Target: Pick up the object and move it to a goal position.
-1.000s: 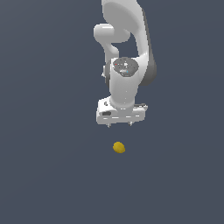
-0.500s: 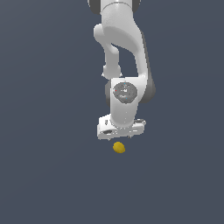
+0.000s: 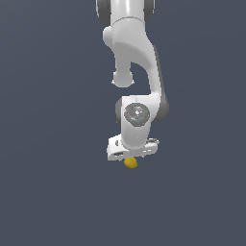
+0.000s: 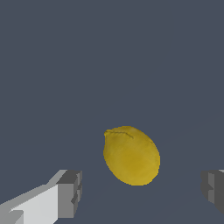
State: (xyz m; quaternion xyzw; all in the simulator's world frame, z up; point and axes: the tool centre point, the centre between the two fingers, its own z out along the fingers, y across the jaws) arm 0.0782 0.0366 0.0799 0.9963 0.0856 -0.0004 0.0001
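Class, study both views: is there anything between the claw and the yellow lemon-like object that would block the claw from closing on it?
Nothing visible stands in the way. In the wrist view the lemon lies between the open claw fingers with bare grey floor on both sides. The exterior view shows the claw directly above the lemon. No goal marker is visible.

Hand (image 3: pixel 130 154) covers the lemon's (image 3: pixel 130 163) top; fingers unseen.

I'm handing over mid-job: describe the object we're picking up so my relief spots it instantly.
Start from the white arm reaching down over the plain dark grey floor and follow it to the hand at its lower end. Right under the hand sits the lemon, between the open fingers in the wrist view. It is the only yellow thing here: small, oval, smooth-skinned.
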